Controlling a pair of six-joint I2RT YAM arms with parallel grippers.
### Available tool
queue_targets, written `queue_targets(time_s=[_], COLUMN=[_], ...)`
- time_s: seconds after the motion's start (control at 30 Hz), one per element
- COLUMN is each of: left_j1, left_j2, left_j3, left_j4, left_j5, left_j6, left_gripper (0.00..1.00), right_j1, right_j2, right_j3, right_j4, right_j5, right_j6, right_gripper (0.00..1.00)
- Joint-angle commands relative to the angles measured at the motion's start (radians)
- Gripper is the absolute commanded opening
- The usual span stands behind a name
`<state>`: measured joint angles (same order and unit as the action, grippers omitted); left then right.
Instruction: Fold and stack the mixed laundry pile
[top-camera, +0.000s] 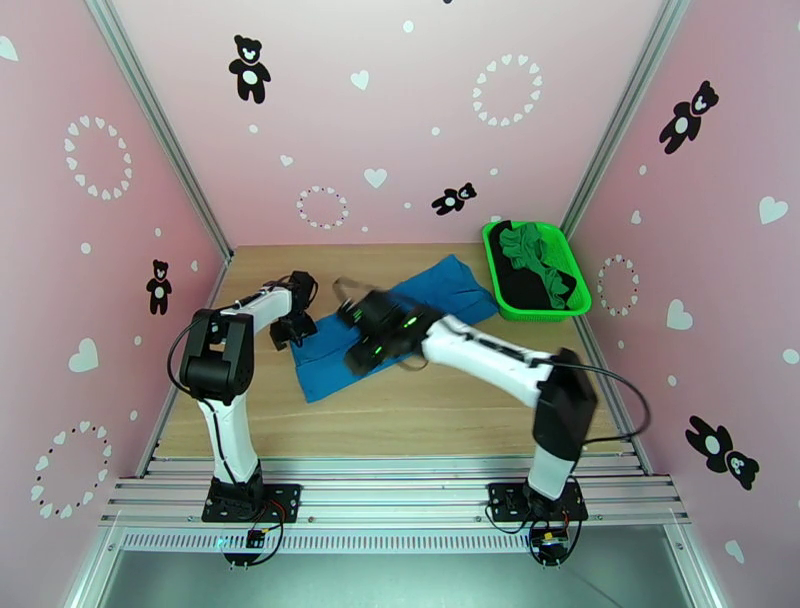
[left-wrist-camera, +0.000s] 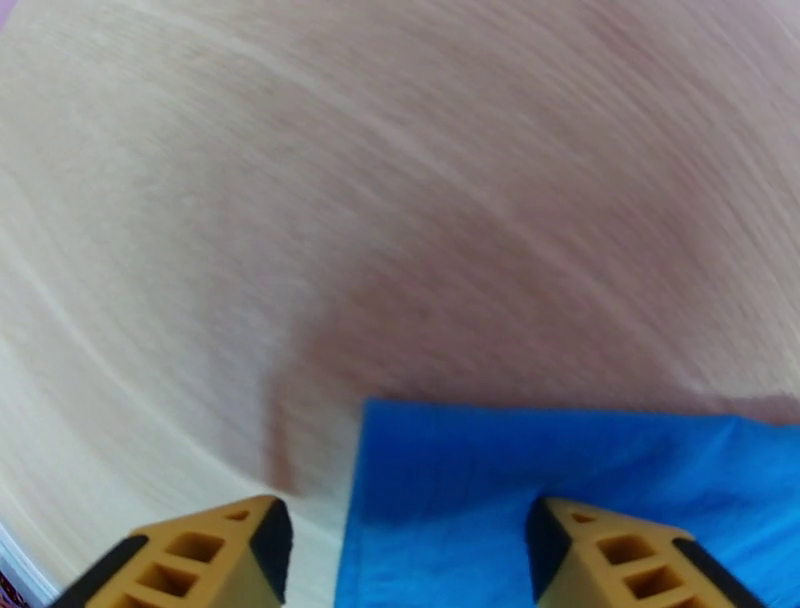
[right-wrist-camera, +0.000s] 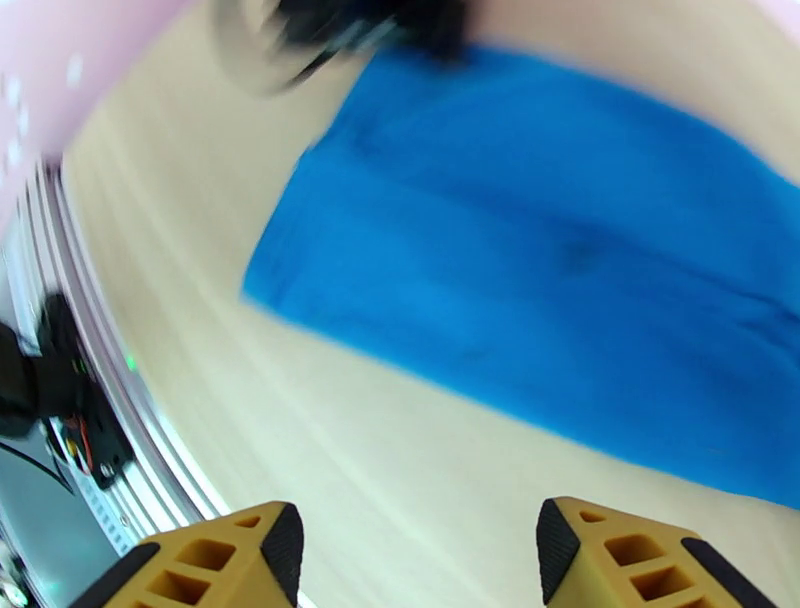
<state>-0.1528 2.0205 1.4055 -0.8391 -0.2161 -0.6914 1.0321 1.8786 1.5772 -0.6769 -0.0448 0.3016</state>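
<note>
Left jaws stand spread over a corner at the left edge of the medium-blue cloth T-shirt (left-wrist-camera: 560, 480), which lies flat on the pale wooden bench (top-camera: 450, 410). Closing too high could miss the hem or pinch one layer only. Right jaws, spread and empty, hang blurred above the shirt's middle and could drag a fold open. The bright green cloth garment (top-camera: 535, 250) and black cloth garment (top-camera: 520, 288) sit in the bright green plastic mesh basket (top-camera: 545, 315).

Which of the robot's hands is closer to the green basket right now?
The right hand. It hovers over the blue shirt lying beside the basket; the left hand is farther off, at the shirt's opposite edge.
</note>
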Motion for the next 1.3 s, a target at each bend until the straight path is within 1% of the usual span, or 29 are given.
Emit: queue_targets(time_s=[0.0,0.1,0.17,0.2,0.27,0.4,0.47,0.57,0.63,0.67,0.77,0.83,0.87,0.97,1.07,1.27], left_j1=[0.001,-0.003,-0.008,-0.01,-0.012,-0.012,-0.013,-0.012,-0.012,-0.012,-0.011,-0.012,-0.011,-0.011,-0.011,-0.012], left_j2=[0.034,0.028,0.022,0.019,0.012,-0.013,-0.029,-0.053,-0.067,-0.074,-0.087,-0.096,-0.099,-0.129,-0.188,-0.29], left_j3=[-0.026,-0.034,-0.043,-0.046,-0.059,-0.099,-0.121,-0.154,-0.17,-0.177,-0.189,-0.198,-0.201,-0.22,-0.227,-0.142], left_j4=[0.03,0.027,0.024,0.019,0.011,0.011,0.011,0.016,0.015,0.015,0.01,0.008,0.007,0.003,-0.021,-0.124], left_j5=[0.037,0.048,0.055,0.058,0.063,0.076,0.079,0.078,0.074,0.075,0.072,0.072,0.071,0.066,0.06,0.083], left_j6=[0.007,0.009,0.01,0.012,0.016,0.02,0.02,0.02,0.02,0.021,0.026,0.031,0.035,0.045,0.06,0.105], left_gripper=[0.58,0.51,0.46,0.43,0.36,0.17,0.09,0.0,0.0,0.0,0.0,0.0,0.0,0.0,0.0,0.0], right_j1=[0.074,0.129,0.153,0.16,0.166,0.165,0.166,0.164,0.163,0.163,0.164,0.163,0.164,0.164,0.165,0.153], right_j2=[0.123,0.263,0.347,0.389,0.454,0.561,0.607,0.68,0.725,0.746,0.784,0.787,0.782,0.741,0.669,0.485], right_j3=[0.118,0.26,0.346,0.389,0.454,0.543,0.586,0.652,0.699,0.721,0.757,0.754,0.75,0.715,0.669,0.579], right_j4=[-0.021,-0.075,-0.103,-0.121,-0.139,-0.167,-0.181,-0.195,-0.209,-0.218,-0.239,-0.246,-0.247,-0.231,-0.197,-0.168], right_j5=[0.081,0.098,0.103,0.108,0.106,0.125,0.117,0.1,0.088,0.081,0.067,0.056,0.058,0.05,0.041,0.121], right_j6=[0.041,0.043,0.048,0.057,0.076,0.1,0.104,0.109,0.113,0.116,0.127,0.134,0.137,0.139,0.139,0.119], right_gripper=[0.67,0.67,0.67,0.67,0.66,0.65,0.63,0.59,0.53,0.48,0.25,0.06,0.0,0.0,0.0,0.0])
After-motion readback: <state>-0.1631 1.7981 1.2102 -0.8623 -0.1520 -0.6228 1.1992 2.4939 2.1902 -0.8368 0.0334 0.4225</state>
